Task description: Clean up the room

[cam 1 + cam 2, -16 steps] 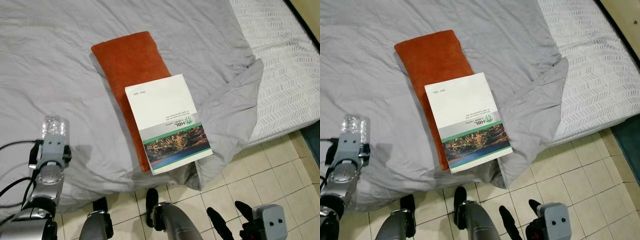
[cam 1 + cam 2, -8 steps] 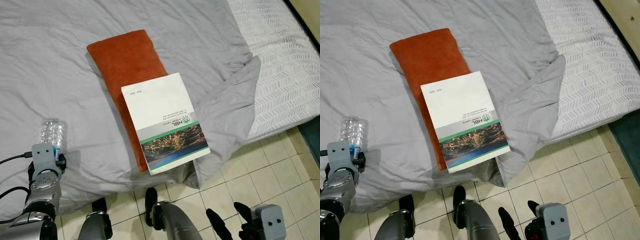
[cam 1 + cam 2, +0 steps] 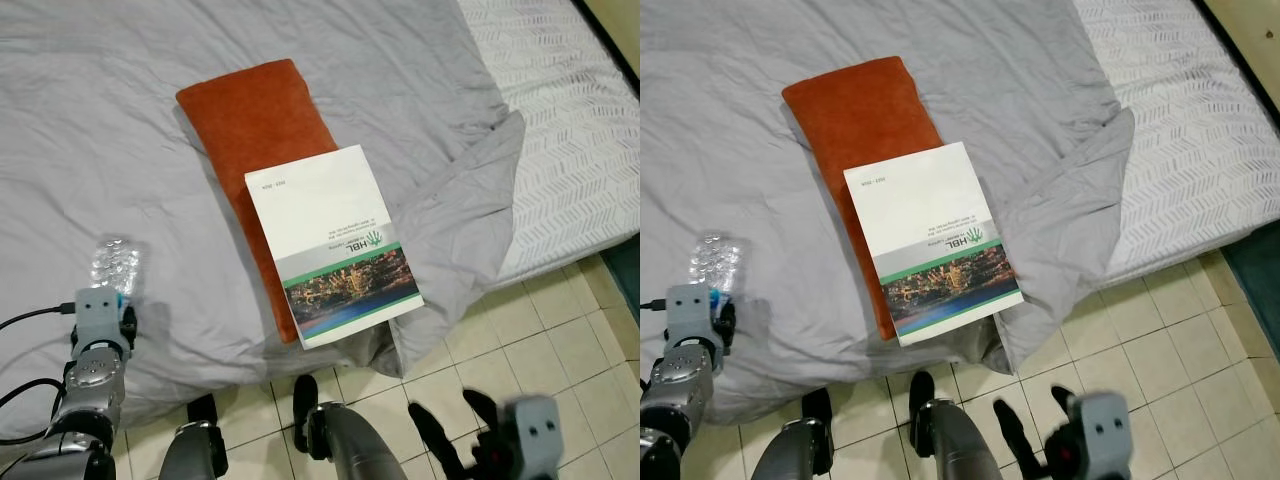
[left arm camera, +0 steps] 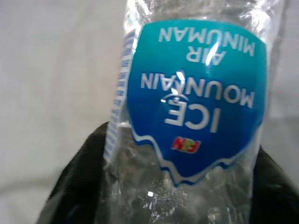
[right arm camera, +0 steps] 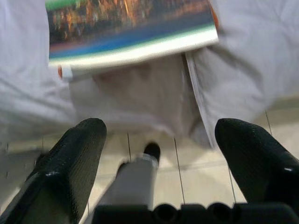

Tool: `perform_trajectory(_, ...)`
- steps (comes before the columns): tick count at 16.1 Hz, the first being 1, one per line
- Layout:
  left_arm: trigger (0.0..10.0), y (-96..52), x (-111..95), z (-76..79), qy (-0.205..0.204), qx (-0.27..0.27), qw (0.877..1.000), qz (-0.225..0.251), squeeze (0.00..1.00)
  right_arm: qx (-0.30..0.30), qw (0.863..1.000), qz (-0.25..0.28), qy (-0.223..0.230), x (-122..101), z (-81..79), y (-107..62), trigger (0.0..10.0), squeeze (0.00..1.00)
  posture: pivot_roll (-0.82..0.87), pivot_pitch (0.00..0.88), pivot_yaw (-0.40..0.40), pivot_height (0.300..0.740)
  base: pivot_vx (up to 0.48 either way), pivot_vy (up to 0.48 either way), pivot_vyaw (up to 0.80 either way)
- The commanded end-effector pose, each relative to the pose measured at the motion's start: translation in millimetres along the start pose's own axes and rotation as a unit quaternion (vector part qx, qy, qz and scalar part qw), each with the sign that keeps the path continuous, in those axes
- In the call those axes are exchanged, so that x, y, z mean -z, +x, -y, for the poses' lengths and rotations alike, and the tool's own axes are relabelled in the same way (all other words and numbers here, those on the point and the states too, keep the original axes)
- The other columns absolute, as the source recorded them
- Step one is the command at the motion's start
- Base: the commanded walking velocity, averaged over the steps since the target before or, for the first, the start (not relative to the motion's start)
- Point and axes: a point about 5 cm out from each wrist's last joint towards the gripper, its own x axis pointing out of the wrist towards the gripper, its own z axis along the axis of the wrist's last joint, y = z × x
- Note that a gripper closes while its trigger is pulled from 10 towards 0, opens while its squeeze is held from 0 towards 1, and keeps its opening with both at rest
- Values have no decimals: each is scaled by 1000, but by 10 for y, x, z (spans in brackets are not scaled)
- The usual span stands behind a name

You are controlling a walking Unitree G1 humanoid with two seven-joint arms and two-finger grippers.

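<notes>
A clear plastic water bottle (image 3: 115,264) sits at the near left part of the bed, above the grey sheet (image 3: 90,150), gripped by the left pincer (image 4: 177,186). In the head views the bottle's long axis runs away from the robot, its crinkled far end pointing up the bed and its near end hidden behind the wrist housing. In the left wrist view the two black fingers (image 4: 77,186) press against both sides of the bottle's body just below the blue and teal label (image 4: 196,93), whose lettering reads upside down to that camera.

An orange cushion (image 3: 255,125) lies on the middle of the bed, its long axis slanting from far left to near right. A white book (image 3: 333,245) with a green stripe and a city photograph on its cover rests partly on the cushion's near end; its long axis follows roughly the same slant, and its photograph end reaches the bed's near edge. To the right the grey sheet is folded back, baring a white patterned mattress (image 3: 570,130).

The right pincer (image 5: 170,140) is held high over the tiled floor (image 3: 560,350) in front of the bed, its fingers (image 5: 70,158) spread wide and holding nothing. It is blurred in the head views. Its wrist view looks past them at the book's near edge and the sheet draping over the bedside.
</notes>
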Motion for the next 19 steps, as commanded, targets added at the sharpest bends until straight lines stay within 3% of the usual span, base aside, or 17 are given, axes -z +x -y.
perform_trajectory(1,0,-89,186,34,11,27,1000,-8,0,9,1000,-25,8,152,46,35,10000,0,-181,432,-180,740,0,0,0)
perform_trajectory(5,0,-138,210,-32,-21,28,999,12,0,8,1000,-13,17,156,89,197,10000,0,-115,352,-153,740,0,0,0)
perform_trajectory(7,0,-213,209,-16,-49,33,997,42,0,14,999,4,38,151,166,442,10000,0,-23,227,-113,740,0,0,0)
perform_trajectory(10,0,-247,207,12,-58,36,996,52,0,16,999,10,44,145,192,526,10000,0,-23,227,-113,740,0,0,0)
perform_trajectory(12,0,-447,35,279,-61,82,989,111,0,25,998,31,47,114,284,692,10000,0,78,86,-89,740,0,0,0)
perform_trajectory(13,0,-543,-46,372,-64,99,984,132,0,28,998,39,47,98,312,734,10000,0,78,86,-89,740,0,0,0)
perform_trajectory(15,0,-543,-46,372,-64,99,984,132,0,28,998,39,47,98,312,734,10000,0,78,86,-89,740,0,0,0)
perform_trajectory(16,0,-648,-168,456,-68,114,978,159,0,39,997,51,45,78,358,780,10000,0,111,28,-82,740,0,0,0)
perform_trajectory(17,0,-648,-168,456,-68,114,978,159,0,39,997,51,45,78,358,780,10000,0,111,28,-82,740,0,0,0)
perform_trajectory(19,0,-727,-328,594,-71,147,968,192,0,86,992,74,47,57,497,880,10000,0,138,0,-76,740,0,0,0)
